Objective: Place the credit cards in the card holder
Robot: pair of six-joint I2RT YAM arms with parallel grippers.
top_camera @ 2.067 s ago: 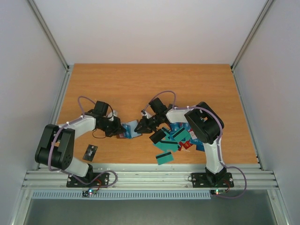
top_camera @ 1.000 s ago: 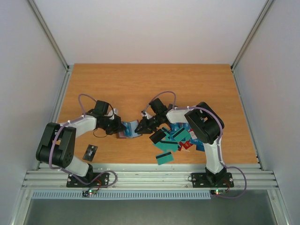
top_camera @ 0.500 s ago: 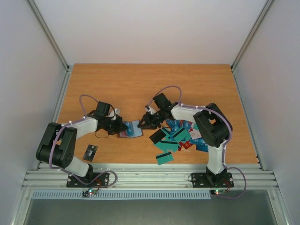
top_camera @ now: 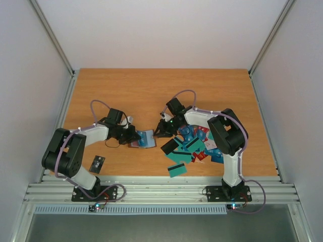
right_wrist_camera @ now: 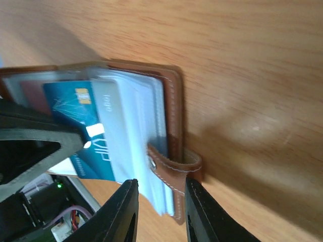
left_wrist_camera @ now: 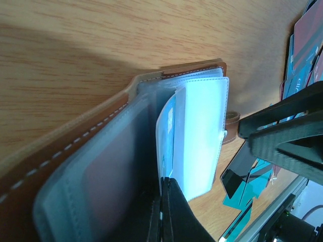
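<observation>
two tools at the open card holder: left tool clamped on a clear sleeve so it fans out, right tool with jaws apart by its strap. loose credit cards heaped near it, right-arm side.

Black-and-white left arm folded inward, black left pincer pinched shut, black-and-white right arm reaching left, black right pincer slightly parted — both pincers near each other.

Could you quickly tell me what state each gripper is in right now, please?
Left gripper: closed, pinching the holder by a clear sleeve.
Right gripper: open, fingers either side of the strap.
</observation>
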